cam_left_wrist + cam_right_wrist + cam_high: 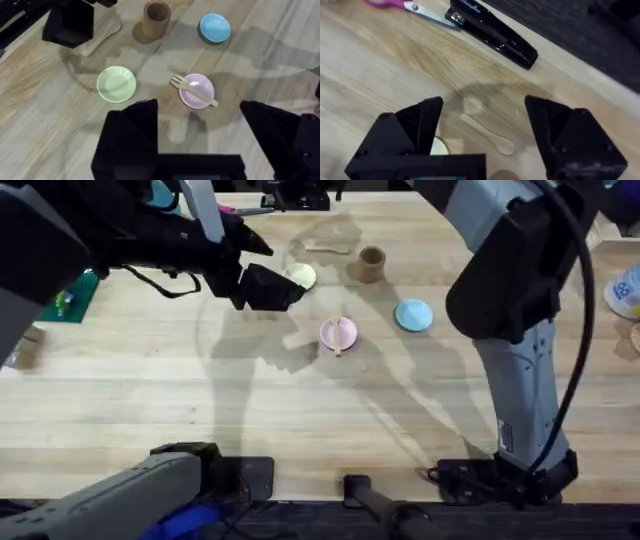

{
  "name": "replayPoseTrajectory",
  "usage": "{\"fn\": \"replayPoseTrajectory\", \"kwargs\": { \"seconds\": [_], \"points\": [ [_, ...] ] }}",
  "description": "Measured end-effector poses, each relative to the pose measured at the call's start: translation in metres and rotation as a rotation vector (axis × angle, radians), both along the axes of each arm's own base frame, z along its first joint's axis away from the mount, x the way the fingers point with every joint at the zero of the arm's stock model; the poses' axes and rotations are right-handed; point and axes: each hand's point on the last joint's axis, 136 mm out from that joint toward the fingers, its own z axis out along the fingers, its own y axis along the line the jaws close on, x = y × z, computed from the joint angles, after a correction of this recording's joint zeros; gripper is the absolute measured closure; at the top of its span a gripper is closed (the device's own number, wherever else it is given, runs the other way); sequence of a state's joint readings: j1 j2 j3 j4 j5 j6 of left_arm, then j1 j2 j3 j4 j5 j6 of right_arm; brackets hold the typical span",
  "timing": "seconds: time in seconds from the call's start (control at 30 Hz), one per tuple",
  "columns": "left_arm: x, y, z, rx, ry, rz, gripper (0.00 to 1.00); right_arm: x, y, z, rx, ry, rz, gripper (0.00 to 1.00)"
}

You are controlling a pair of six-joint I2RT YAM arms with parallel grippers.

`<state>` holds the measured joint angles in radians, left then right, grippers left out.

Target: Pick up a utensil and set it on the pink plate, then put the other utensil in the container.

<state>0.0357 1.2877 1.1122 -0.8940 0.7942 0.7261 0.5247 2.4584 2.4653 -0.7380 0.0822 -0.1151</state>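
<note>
The wooden fork point(192, 89) lies across the pink plate point(201, 81), tines toward the pale green plate; the overhead view shows the fork point(337, 338) on the plate point(348, 329) mid-table. The wooden spoon point(487, 132) lies flat on the table beside the wooden cup point(156, 19). My right gripper point(484, 102) hangs open above the spoon, a finger to each side of it, and it is the dark block point(70, 22) in the left wrist view. My left gripper point(197, 117) is open and empty, held high over the plates point(262, 265).
A pale yellow-green plate point(116, 84) sits left of the pink one and a light-blue plate point(215, 27) sits near the cup point(371, 264). A black stapler point(492, 32) and pink-handled scissors point(400, 5) lie beyond the spoon. The right arm's column point(520, 360) stands at the right.
</note>
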Motion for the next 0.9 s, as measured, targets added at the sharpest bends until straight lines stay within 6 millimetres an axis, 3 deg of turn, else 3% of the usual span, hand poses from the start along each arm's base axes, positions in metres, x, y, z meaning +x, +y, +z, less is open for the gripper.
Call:
{"fn": "replayPoseTrajectory", "kwargs": {
  "seconds": [0.27,0.67,0.9],
  "points": [
    [0.0,0.0,0.0,0.0,-0.001,0.0,0.006,-0.001,-0.001,-0.001,-0.121,-0.05,0.14,0.006],
    [0.0,0.0,0.0,0.0,0.0,0.0,0.006,-0.048,-0.033,-0.04,-0.368,0.142,0.351,0.003],
    [0.0,0.0,0.0,0.0,0.001,0.0,0.006,-0.05,-0.04,-0.043,-0.351,0.16,0.423,0.003]
  ]
}}
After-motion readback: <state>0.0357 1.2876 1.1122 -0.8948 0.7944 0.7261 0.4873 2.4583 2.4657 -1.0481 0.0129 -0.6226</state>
